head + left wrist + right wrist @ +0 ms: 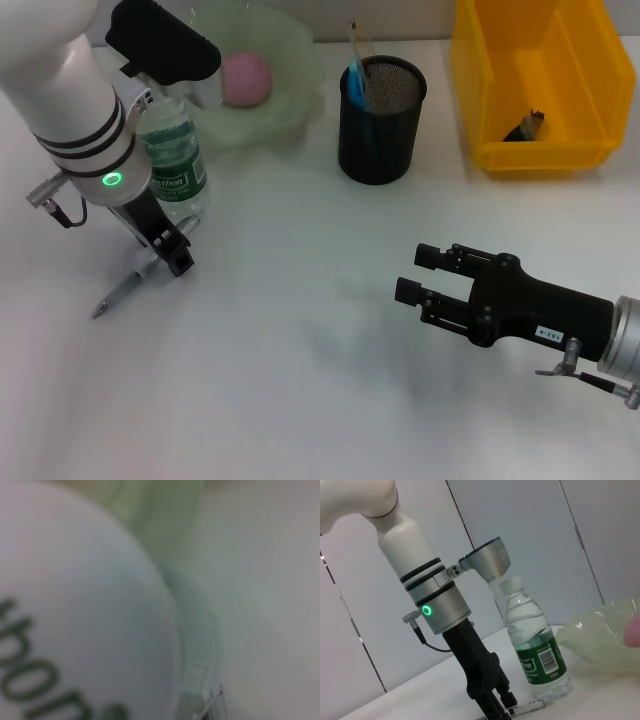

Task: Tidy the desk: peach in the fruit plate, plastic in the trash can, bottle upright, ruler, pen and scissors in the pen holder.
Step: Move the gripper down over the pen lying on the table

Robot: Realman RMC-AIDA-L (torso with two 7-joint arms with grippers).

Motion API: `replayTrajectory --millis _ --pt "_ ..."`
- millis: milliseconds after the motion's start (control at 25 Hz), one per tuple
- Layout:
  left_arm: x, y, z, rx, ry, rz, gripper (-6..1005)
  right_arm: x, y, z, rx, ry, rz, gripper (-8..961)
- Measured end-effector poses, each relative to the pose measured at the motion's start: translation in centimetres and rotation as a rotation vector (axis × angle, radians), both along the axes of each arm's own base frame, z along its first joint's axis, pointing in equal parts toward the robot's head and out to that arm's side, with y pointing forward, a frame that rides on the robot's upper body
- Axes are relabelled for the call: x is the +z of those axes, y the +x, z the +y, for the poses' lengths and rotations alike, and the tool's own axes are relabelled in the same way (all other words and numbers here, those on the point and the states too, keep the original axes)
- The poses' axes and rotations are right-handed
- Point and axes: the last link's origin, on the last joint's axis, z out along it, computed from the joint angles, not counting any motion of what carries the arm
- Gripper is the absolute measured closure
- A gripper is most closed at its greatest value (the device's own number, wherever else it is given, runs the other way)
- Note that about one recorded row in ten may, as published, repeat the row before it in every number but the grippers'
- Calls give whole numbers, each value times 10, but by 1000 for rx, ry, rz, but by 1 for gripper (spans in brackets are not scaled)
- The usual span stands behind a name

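Desk (300, 330), left to right. Left gripper (172, 250) points down near the left edge, its fingers part open at the pen (125, 288), whose tip touches the desk. Bottle (172, 150) stands upright just behind it. Peach (246, 78) lies in the green plate (290, 95) at the back edge. Mesh holder (382, 120) carries a ruler (358, 75). Right gripper (415, 275) hovers near the right edge, fingers spread and empty. Yellow bin (490, 90) occupies the back right corner.
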Motion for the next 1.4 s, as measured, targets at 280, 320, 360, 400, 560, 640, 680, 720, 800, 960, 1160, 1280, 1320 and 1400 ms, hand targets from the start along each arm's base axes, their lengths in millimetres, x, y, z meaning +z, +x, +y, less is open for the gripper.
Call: replayTrajectory --millis 280,320,360,400,560,640,680,720,800,960,1160,1280,1320,1400 --pt "-2 -1 1 0 -4 3 464 0 0 0 0 0 0 337" --pt "-2 -1 1 -1 -4 3 465 0 0 0 0 0 0 337" --pt "-2 -1 1 -2 -4 3 466 0 0 0 0 0 0 337" --pt "-2 -1 1 -2 -4 3 479 0 0 0 0 0 0 337" --pt "-2 -1 2 -4 -2 2 533 0 0 0 0 0 0 337" --pt "-2 -1 2 -6 -2 3 551 0 0 0 1 0 0 337" --pt "-2 -1 2 -7 -3 4 556 0 0 0 1 0 0 337" --pt "-2 -1 2 -8 -3 5 562 0 0 0 1 0 0 338" --pt "-3 -2 2 -6 -2 5 572 0 0 0 1 1 0 338" --pt "-3 -3 1 -4 -4 6 593 0 -1 1 2 1 1 338" --pt "-4 -3 1 -5 -5 7 620 0 -2 2 7 1 0 338" --pt "-4 -3 1 -3 -6 6 635 1 -2 3 10 2 0 338" --pt "-4 -3 1 -3 -6 6 640 1 -2 3 10 2 -1 338" --pt "-4 -3 1 -3 -6 6 651 1 -3 4 11 2 -1 338"
